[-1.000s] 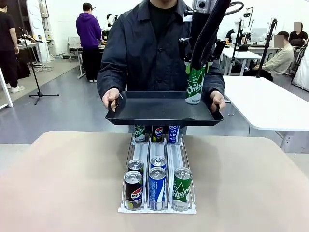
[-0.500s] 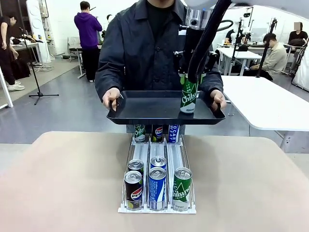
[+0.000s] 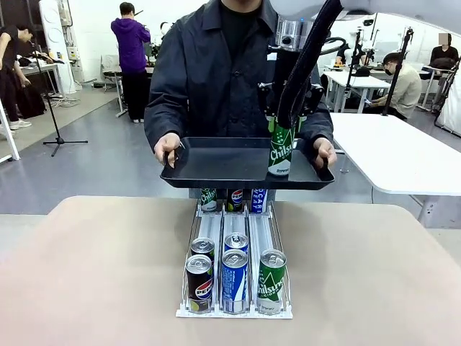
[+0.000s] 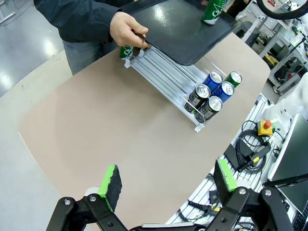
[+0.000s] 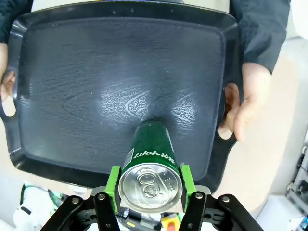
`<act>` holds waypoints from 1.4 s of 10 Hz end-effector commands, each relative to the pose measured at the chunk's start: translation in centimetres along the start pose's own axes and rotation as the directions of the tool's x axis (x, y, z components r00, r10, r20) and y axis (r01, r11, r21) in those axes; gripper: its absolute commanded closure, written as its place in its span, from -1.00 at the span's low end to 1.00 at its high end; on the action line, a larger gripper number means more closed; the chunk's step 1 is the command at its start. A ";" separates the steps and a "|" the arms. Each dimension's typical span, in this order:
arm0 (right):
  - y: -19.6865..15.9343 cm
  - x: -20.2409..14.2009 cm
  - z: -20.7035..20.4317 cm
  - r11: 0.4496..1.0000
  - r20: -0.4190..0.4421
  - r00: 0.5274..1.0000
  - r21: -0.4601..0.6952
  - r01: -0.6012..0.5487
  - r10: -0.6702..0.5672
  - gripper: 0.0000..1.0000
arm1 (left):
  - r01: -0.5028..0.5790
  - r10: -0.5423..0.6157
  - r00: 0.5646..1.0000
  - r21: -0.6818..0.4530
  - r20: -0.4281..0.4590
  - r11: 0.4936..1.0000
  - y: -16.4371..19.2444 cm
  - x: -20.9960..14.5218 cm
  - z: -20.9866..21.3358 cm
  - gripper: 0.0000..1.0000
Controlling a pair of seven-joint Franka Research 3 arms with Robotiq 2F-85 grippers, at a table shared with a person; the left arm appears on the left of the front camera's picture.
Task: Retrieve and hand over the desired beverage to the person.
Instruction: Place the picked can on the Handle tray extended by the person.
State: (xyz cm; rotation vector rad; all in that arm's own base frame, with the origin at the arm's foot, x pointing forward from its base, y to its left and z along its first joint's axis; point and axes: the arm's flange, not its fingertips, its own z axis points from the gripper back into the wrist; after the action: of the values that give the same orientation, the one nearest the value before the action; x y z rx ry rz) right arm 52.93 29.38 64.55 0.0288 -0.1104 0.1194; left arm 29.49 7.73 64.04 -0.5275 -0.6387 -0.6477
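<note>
The person (image 3: pixel 216 72) in a dark jacket stands at the far side and holds a flat black tray (image 3: pixel 216 162) in both hands. A green Chilsung can (image 3: pixel 281 151) stands upright on the tray's right part. My right gripper (image 3: pixel 286 119) comes down on it from above. In the right wrist view the green pads (image 5: pixel 114 182) press both sides of the can (image 5: pixel 150 159), over the tray (image 5: pixel 96 72). My left gripper (image 4: pixel 167 185) hangs open and empty high above the table's near edge.
A white wire rack (image 3: pixel 234 314) in the table's middle holds a black Pepsi can (image 3: pixel 199 281), a blue can (image 3: pixel 234 277) and a green can (image 3: pixel 271 280) at its front, with more behind. White tables stand at the right, and other people stand farther back.
My right arm has come down with the green can, which now rests on the tray. The person has shifted the tray slightly. My left gripper has not moved.
</note>
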 end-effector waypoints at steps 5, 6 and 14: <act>0.4 0.7 0.8 0.998 -0.040 0.999 0.054 0.018 -0.016 -1.00 | 0.022 -0.021 1.000 -0.016 0.011 1.000 0.1 -0.1 0.1 -1.00; 0.4 0.7 0.8 0.998 -0.037 0.999 0.056 0.019 -0.017 -1.00 | 0.022 -0.021 1.000 -0.016 0.011 1.000 0.1 -0.1 0.1 -1.00; -4.6 -16.3 6.1 0.996 0.103 0.992 0.049 0.074 -0.079 -1.00 | 0.022 -0.021 1.000 -0.016 0.011 1.000 0.1 -0.1 0.1 -1.00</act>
State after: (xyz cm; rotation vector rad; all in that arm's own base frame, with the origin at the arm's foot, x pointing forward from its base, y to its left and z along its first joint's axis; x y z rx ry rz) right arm 40.02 24.57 72.35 0.0694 -0.2008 0.0154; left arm 29.50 7.73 64.04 -0.5276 -0.6386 -0.6476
